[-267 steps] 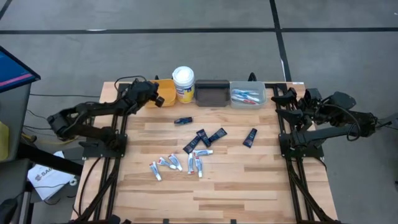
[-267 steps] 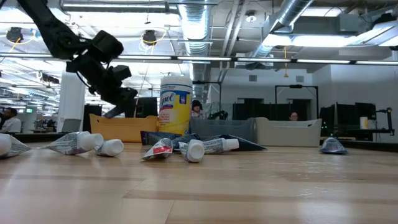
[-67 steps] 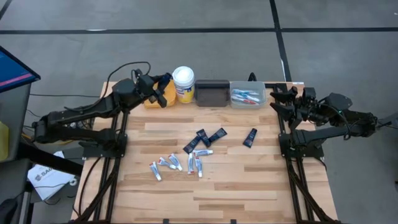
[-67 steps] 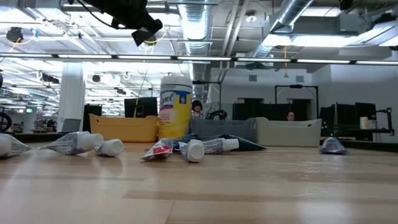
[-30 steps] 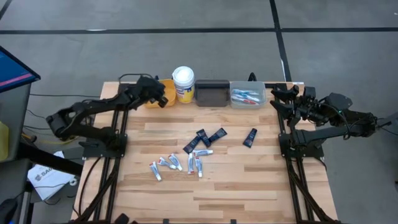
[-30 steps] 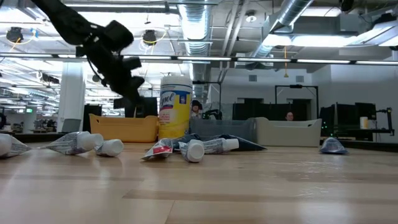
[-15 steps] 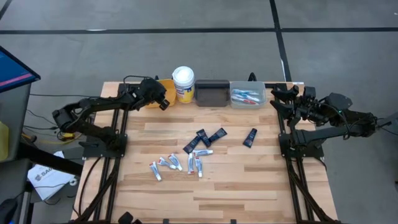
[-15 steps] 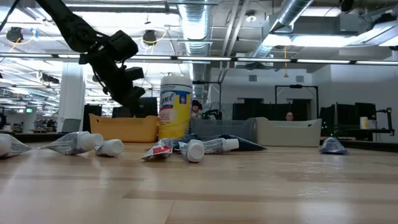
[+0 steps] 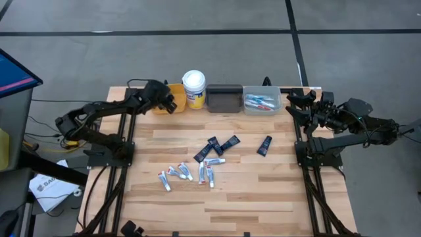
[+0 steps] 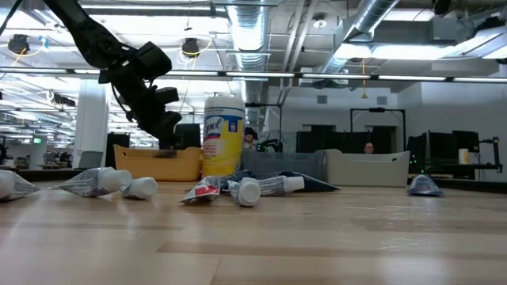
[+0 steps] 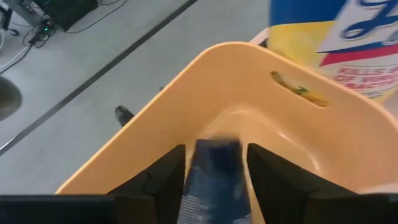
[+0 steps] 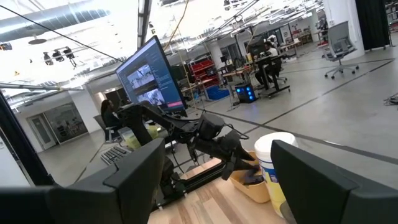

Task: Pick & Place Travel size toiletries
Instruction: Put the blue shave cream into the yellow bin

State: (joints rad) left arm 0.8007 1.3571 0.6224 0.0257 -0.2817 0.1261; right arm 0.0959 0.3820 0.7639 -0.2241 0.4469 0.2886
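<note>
Toiletries lie in a loose bunch near the middle of the wooden table [image 9: 263, 191]. One dark navy mini tube [image 11: 211, 180] is apart from the rest: it sits between the fingers [image 11: 155, 180] of the left gripper [image 9: 170, 104], with a small gap on each side, so the fingers are spread and not squeezing it. That gripper hangs over the yellow bin [image 9: 176, 89] at the back of the table, and the tube is right over the inside of the bin. In the low view the left gripper [image 10: 168, 131] points down just above the bin's rim. Next to the yellow bin stands a yellow tub with a white lid [image 9: 194, 80]. Then comes a dark bin [image 9: 224, 99], and then a grey bin [image 9: 262, 100] with some white, red and blue items inside. On the bare wood, three more navy tubes [image 9: 222, 144] lie near each other, and one more [image 9: 264, 145] lies off toward the right arm. A row of small white tubes [image 9: 187, 173] with red and blue marks lies closer to the front edge. The right gripper [image 9: 294, 105] waits by the back right corner of the table, well away from the toiletries, with its fingers [image 12: 140, 168] wide apart and holding nothing.
</note>
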